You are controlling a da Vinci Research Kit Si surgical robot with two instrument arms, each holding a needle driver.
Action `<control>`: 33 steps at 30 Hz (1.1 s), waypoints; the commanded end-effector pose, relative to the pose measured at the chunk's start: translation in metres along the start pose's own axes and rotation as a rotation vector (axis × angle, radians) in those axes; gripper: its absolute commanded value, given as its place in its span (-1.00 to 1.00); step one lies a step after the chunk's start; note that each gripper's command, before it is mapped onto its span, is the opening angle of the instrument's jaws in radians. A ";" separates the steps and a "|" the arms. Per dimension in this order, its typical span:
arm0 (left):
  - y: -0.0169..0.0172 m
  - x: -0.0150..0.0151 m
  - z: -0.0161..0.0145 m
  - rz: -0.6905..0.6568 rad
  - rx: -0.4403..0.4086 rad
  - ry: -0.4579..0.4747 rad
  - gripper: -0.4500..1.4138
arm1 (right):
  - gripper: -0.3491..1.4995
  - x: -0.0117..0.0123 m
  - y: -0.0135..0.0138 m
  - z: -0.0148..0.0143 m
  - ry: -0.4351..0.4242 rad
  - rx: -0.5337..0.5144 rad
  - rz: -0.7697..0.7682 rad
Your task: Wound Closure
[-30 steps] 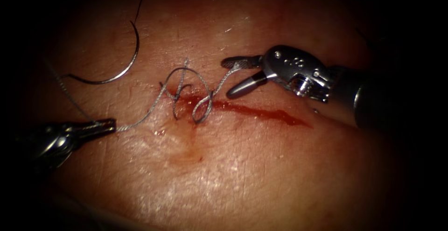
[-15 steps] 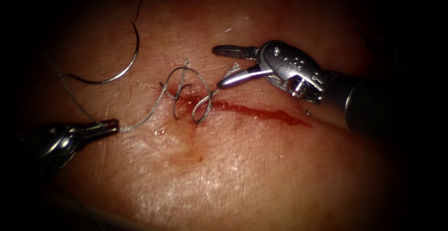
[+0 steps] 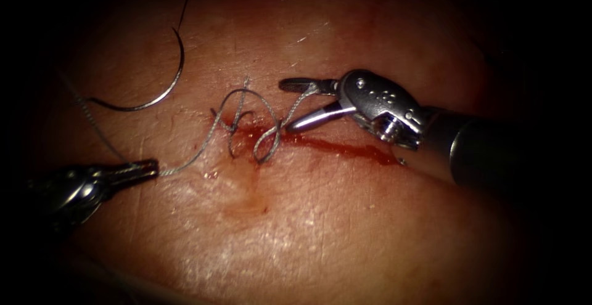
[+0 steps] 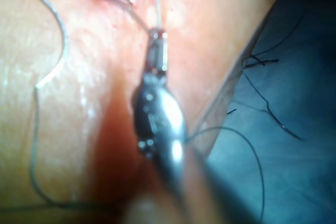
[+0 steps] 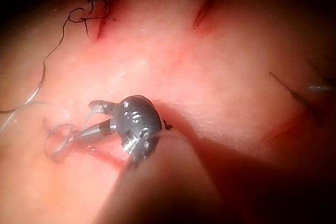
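Here left pincer (image 3: 148, 169) grips thread (image 3: 185, 160); right pincer (image 3: 290, 105) gapes around thread end; needle (image 3: 161, 71) loose on tissue (image 3: 320, 219), upper tip shadowed.

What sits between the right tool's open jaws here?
A free end of thread runs between the open jaws of the right end effector, just above the cut. Whether the jaws touch the thread is unclear. The needle lies loose on the tissue; the left end effector holds thread.

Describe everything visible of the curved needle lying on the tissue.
The thin, dark, curved metal needle lies flat on the pale pork-belly tissue, left of the red cut and above it, not in the tissue. Neither tool holds it. Dark thread runs on from its upper end. The left tool grips the grey thread well below it.
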 end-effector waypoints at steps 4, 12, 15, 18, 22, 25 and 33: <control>0.0004 -0.0011 -0.0003 -0.004 0.002 -0.004 -1.00 | -1.00 0.0000 0.0004 0.0009 0.093 0.009 0.099; 0.0004 -0.0011 -0.0004 -0.004 0.002 -0.004 -1.00 | -1.00 0.0003 0.0002 0.0005 0.094 0.016 0.101; 0.0004 -0.0011 -0.0004 -0.003 0.002 -0.004 -1.00 | 0.44 -0.0003 0.0000 0.0007 0.086 -0.063 0.092; 0.0004 -0.0011 -0.0004 -0.003 0.001 -0.004 -1.00 | 0.53 -0.0005 0.0002 0.0006 0.081 -0.072 0.073; 0.0004 -0.0011 -0.0005 -0.003 0.001 -0.004 -1.00 | 0.64 -0.0006 0.0002 -0.0002 0.053 -0.078 0.039; 0.0004 -0.0011 -0.0005 -0.003 0.001 -0.004 -1.00 | 0.64 -0.0005 -0.0003 -0.0008 0.046 -0.073 0.022; 0.0005 -0.0013 -0.0004 -0.002 0.002 -0.004 -1.00 | 0.64 -0.0005 -0.0014 -0.0016 0.044 -0.086 0.017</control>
